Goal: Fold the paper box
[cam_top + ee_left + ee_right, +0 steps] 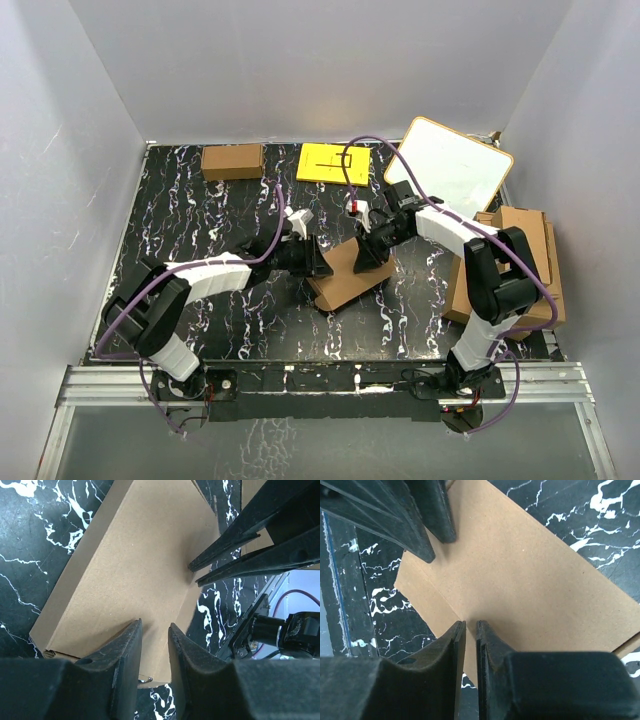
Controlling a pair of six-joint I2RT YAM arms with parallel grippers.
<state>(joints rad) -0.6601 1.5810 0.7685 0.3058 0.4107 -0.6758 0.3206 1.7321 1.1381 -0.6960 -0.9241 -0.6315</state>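
Left gripper faces right gripper, both jaws nearly closed.

paper box: plain brown, no print. counter: black with white marble veining. small carton and sheet pile: same brown. yellow sheet: thin black lines on it. board: white, tan edge. left claw and right claw: black. cable: purple.

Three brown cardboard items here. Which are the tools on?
The paper box mid-table, lying diagonally, left tool and right tool at it. The smaller carton sits far left; the sheet pile right.
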